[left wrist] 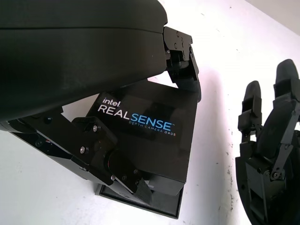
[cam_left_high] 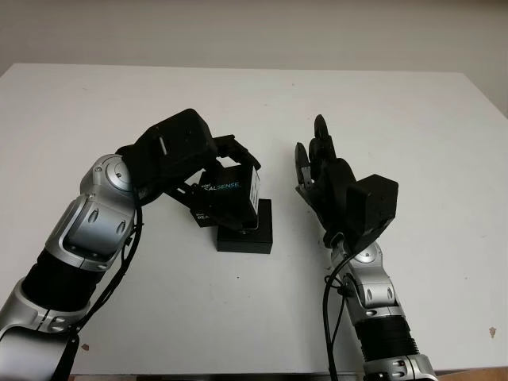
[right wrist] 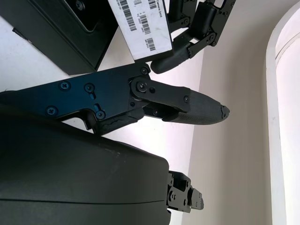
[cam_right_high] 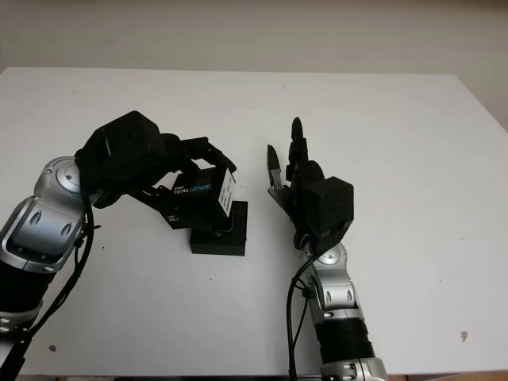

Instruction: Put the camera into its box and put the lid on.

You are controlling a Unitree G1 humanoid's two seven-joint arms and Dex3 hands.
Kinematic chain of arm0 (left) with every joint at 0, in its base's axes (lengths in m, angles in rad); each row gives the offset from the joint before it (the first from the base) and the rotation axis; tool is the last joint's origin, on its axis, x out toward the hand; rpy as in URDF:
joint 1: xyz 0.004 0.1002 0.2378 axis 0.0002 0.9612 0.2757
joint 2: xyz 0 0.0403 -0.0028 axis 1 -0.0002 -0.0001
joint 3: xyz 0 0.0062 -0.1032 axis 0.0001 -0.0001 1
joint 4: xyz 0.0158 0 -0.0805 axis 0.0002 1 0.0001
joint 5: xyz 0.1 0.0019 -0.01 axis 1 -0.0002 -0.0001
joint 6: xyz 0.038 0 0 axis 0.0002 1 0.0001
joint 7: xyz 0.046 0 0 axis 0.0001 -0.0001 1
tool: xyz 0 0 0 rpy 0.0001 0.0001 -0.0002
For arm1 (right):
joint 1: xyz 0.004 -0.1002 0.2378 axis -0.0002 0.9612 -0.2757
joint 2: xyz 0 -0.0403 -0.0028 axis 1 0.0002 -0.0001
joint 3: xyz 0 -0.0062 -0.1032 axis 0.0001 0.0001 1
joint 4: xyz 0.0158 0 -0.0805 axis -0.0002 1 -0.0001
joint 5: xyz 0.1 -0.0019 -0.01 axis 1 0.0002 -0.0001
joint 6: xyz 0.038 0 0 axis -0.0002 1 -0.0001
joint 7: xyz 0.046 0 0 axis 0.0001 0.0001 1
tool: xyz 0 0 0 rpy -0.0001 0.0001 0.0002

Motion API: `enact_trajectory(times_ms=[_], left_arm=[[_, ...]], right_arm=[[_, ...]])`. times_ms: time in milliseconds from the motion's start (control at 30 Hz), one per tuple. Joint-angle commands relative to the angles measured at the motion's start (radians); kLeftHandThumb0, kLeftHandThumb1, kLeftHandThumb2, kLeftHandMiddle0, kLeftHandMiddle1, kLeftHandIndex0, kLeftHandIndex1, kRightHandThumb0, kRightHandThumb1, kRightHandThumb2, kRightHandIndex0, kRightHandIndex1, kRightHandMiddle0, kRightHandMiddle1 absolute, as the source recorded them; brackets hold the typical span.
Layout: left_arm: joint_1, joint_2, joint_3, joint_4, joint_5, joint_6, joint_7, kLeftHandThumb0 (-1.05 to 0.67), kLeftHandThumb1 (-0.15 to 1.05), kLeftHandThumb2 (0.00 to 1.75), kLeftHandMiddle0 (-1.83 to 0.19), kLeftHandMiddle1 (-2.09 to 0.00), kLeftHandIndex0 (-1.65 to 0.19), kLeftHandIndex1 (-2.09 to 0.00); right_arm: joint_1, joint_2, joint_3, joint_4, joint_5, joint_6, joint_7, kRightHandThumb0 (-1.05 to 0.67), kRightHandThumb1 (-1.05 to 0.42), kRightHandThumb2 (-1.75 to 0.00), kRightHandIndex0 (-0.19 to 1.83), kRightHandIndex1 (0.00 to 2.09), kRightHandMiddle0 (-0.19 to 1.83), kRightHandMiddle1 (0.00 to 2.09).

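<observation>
1. At frame centre, the left hand (cam_left_high: 208, 171) grips the black lid (cam_left_high: 230, 196), tilted, printed side up.
2. The lid's lower edge sits over the open black box (cam_left_high: 247, 232) on the white table (cam_left_high: 413, 127).
3. Right of centre, the right hand (cam_left_high: 319, 165) is open, near the box.

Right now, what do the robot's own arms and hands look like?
Both arms are silver metal segments joined by black sections, with black cables running along the outside. The left hand and right hand are boxy black shells with jointed black fingers, held together by small visible screws.
</observation>
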Motion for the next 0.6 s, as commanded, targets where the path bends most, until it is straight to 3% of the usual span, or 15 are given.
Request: enact_trajectory(times_ms=[0,567], left_arm=[[0.007,-0.002,-0.009,-0.028,0.001,0.01,0.005,-0.14,0.92,0.05,-0.41,-1.53,-0.36,-1.64],[0.007,-0.002,-0.024,-0.039,-0.035,0.041,-0.008,-0.12,0.91,0.05,-0.39,-1.55,-0.36,-1.68]], right_arm=[[0.001,0.002,0.001,0.001,-0.006,-0.026,-0.004,-0.68,-1.05,-0.59,-0.19,0.04,-0.17,0.06],[0.0,0.021,0.004,0.015,-0.01,-0.041,-0.021,-0.68,-1.05,-0.59,-0.18,0.05,-0.16,0.06]])
